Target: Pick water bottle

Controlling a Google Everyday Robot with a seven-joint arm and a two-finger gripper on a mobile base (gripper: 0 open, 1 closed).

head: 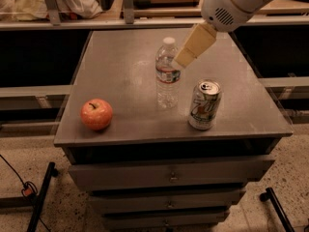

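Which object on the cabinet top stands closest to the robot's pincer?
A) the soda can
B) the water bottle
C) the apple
B: the pincer hangs right beside the shoulder of the water bottle, whereas the soda can stands nearer the front edge below it, and the apple sits far off on the other side of the top.

Grey bench (120, 57) on screen, three things standing on its top. The water bottle (167, 76) is upright near the middle, and the soda can (204, 105) is just to its right, nearer the front edge. The apple (96, 114) sits well apart at the front left. The gripper (186, 57) hangs above the bench, close to the bottle's upper right side.
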